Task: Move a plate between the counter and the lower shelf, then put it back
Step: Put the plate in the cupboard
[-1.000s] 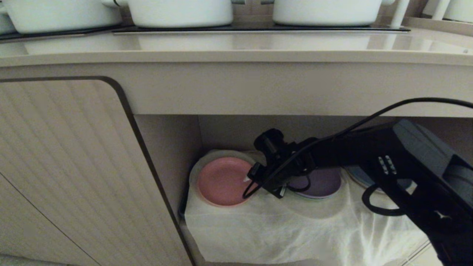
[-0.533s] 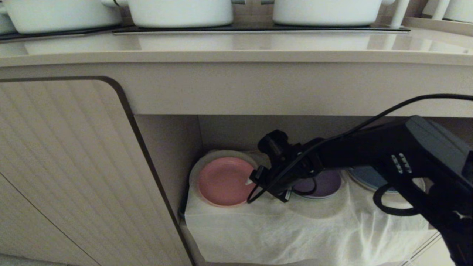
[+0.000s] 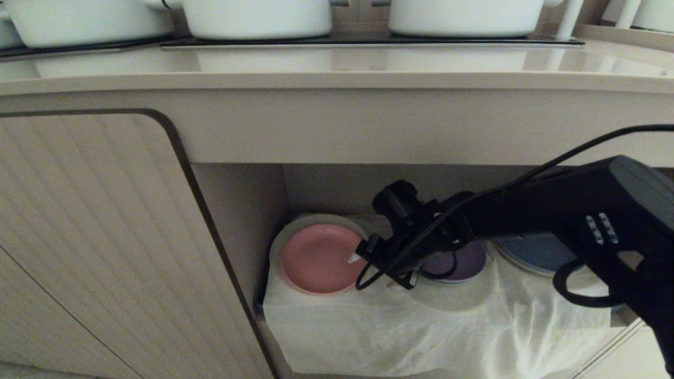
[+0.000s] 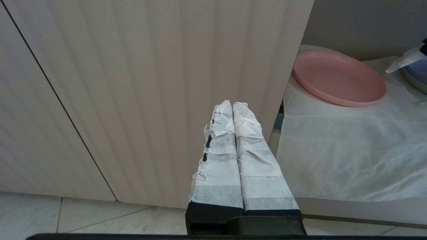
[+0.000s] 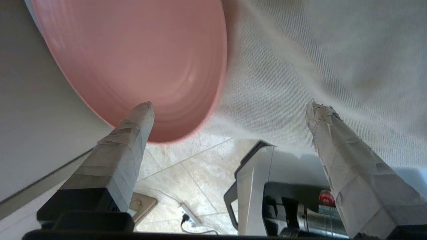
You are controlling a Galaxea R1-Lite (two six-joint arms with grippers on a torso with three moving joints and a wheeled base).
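Observation:
The pink plate [image 3: 316, 258] lies flat at the left end of the lower shelf [image 3: 400, 321], on top of a larger white plate [image 3: 295, 223]. It also shows in the left wrist view as the plate [image 4: 337, 78] and in the upper left of the right wrist view as the plate [image 5: 133, 50]. My right gripper [image 3: 371, 268] reaches into the recess from the right, jaws open [image 5: 230, 106]. One taped fingertip [image 3: 353, 259] hangs at the plate's right rim and nothing is gripped. My left gripper [image 4: 232, 105] is shut and empty, parked low before the ribbed door. The counter [image 3: 337, 63] runs above.
A purple plate [image 3: 458, 260] and a blue plate [image 3: 532, 252] sit on the cloth to the right, partly behind my right arm. White pots [image 3: 258, 16] stand on the hob at the back of the counter. A ribbed cabinet door [image 3: 95, 237] bounds the recess on the left.
My right arm has drawn back a little to the right and its jaws have spread wider. The pink plate has stayed where it lies on the shelf.

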